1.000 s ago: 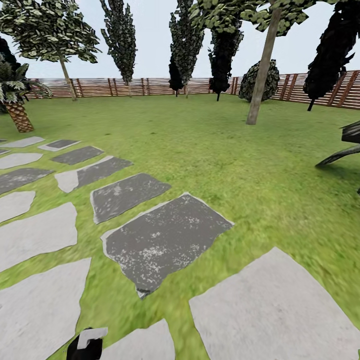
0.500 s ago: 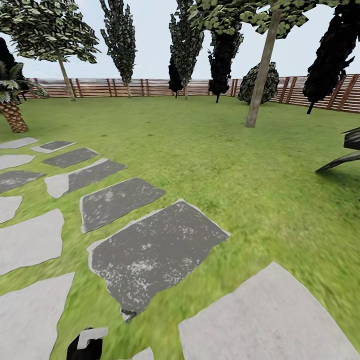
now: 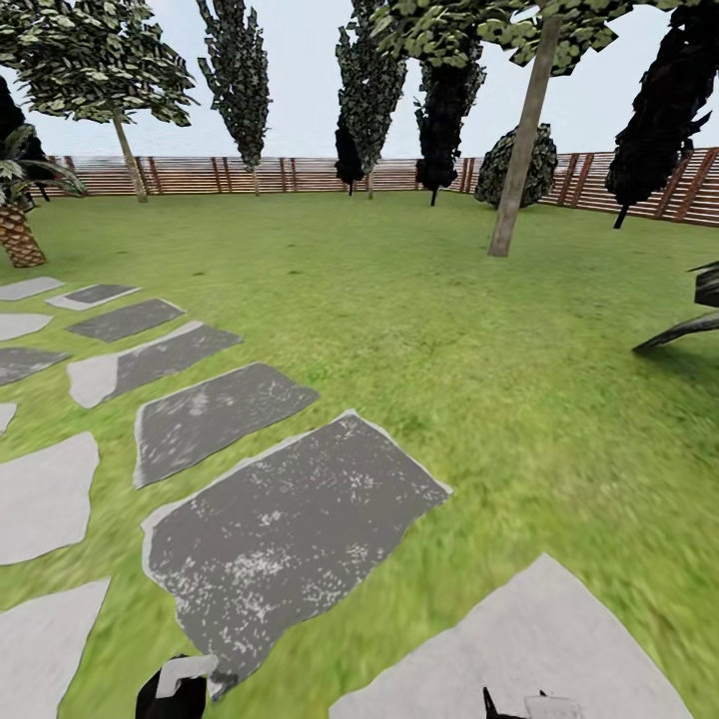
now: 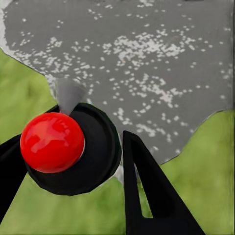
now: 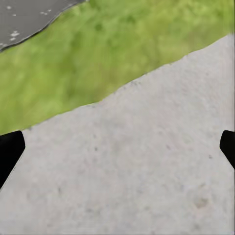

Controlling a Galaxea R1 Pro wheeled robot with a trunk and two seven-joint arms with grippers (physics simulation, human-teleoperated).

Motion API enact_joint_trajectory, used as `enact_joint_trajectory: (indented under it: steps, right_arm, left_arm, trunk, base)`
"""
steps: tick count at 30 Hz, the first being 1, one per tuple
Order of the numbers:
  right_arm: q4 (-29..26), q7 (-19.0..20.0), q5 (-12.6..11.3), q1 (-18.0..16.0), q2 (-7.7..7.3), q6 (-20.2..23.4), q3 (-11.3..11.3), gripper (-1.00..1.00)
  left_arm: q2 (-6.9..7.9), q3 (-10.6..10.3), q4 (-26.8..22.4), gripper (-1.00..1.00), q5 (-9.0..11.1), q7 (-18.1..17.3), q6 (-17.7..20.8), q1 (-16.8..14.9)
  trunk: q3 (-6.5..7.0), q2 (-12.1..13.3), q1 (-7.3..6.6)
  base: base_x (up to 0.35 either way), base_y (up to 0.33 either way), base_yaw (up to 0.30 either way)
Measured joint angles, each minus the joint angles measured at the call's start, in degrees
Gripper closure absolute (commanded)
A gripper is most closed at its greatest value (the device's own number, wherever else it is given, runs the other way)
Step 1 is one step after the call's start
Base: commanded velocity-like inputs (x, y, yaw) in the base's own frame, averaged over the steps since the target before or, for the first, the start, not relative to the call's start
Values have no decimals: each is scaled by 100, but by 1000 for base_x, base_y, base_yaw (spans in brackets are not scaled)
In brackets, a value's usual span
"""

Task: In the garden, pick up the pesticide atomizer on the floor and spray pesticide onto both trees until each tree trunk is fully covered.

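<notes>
Head view: I record a green lawn (image 3: 449, 330) in the garden, closed at the back by a brown slatted fence (image 3: 300, 174). One tree with a thick, straight, pale grey-tan trunk (image 3: 521, 140) stands on the grass right of centre, well ahead of the rig. A second tree with a leafy crown and a thinner-looking pale trunk (image 3: 127, 155) stands far off at the left, close to the fence. A short palm (image 3: 18, 232) is at the left edge. Dark cypress-like trees (image 3: 240, 80) line the fence.

Dark grey stepping stones (image 3: 285, 529) and pale slabs (image 3: 529, 649) cross the near ground.

Left wrist view: I see the left pincer (image 4: 68, 196) with its black fingers (image 4: 142, 196) closed around a black rounded body topped by a red ball, which I take to be the pesticide atomizer (image 4: 73, 147). It is held over the edge of a dark stone (image 4: 147, 58), with grass beside it. In the head view the same unit shows as a black-and-white shape at the lower edge (image 3: 172, 689).

Right wrist view: the right pincer (image 5: 117, 152) stands apart, its fingertips (image 5: 9, 152) at the two sides, nothing between them, above a pale slab (image 5: 147, 166) bordered by grass.
</notes>
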Motion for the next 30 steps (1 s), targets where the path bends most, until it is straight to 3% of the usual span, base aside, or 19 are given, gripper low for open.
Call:
enact_joint_trajectory:
  steps: [16, 30]
  right_arm:
    - [-114, 36, 9, -9, -36, 6, 32, -100]
    - [-132, 8, 8, -7, -42, 14, 0, -100]
  left_arm:
    - [-18, 2, -1, 100, 6, 3, 0, 3]
    - [-20, 2, 1, 100, 5, -10, -1, 0]
  trunk:
    - [0, 0, 0]
    - [0, 0, 0]
  base:
    - [307, -130, -8]
    - [340, -1, -276]
